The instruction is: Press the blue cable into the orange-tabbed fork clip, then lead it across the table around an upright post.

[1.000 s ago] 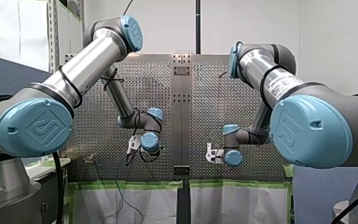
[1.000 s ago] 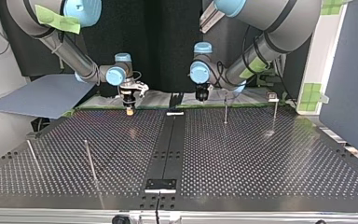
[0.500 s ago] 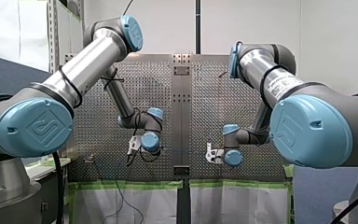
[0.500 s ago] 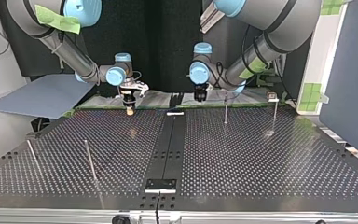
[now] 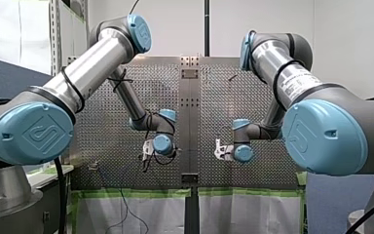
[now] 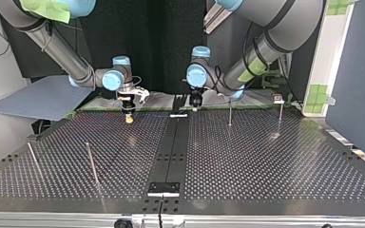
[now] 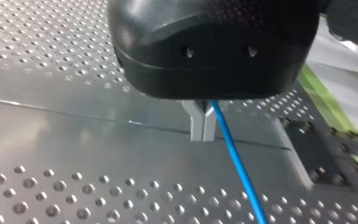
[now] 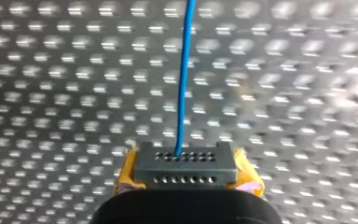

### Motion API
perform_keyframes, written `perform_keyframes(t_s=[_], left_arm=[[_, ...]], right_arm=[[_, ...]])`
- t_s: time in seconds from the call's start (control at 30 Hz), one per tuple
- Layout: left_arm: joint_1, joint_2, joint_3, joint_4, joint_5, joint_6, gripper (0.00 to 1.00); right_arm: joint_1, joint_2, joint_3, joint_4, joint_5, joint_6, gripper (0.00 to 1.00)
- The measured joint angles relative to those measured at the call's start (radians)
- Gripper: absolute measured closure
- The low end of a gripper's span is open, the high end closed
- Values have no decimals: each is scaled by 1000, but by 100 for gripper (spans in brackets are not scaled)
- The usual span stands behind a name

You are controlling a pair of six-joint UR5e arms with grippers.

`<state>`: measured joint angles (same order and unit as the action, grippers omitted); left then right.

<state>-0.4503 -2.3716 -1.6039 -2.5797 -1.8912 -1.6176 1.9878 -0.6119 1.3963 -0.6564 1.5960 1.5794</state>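
Blue cable (image 8: 184, 79), thin and pulled tight, is held by both of my hands, and each one is pinching it. My right hand (image 8: 186, 164) has yellow pads at its sides and a dark block full of small holes at its tip. It is clamped on the cable, which comes out of the middle of that block and goes away over the shiny metal table with many small holes (image 6: 266, 161). My left hand (image 7: 203, 125) is black with two short metal fingers (image 7: 196, 122). They are squeezed together on the cable, which comes out beside them and runs off low over the table. In the top view both hands point down near the table's far edge, close to the arms — one on each side of the dark strip (image 6: 170, 152) down the table's middle. The cable is only a faint line between them there. Two thin upright metal posts (image 6: 230, 112) stand at that view's right, near my left hand. Two more thin posts (image 6: 91, 164) stand at its left, nearer the camera.
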Motion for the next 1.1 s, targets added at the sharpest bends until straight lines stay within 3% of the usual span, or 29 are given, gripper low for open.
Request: perform_keyframes(t_s=[0.37,0.63,1.1], left_arm=[[-18,8,16,-1,19,-44,100],[-19,53,19,-1,34,-87,100],[-23,81,20,-1,42,-103,100]], right_arm=[[-1,-109,39,3,2,2,100],[10,-179,58,10,4,-1,100],[29,-289,97,24,14,-6,100]])
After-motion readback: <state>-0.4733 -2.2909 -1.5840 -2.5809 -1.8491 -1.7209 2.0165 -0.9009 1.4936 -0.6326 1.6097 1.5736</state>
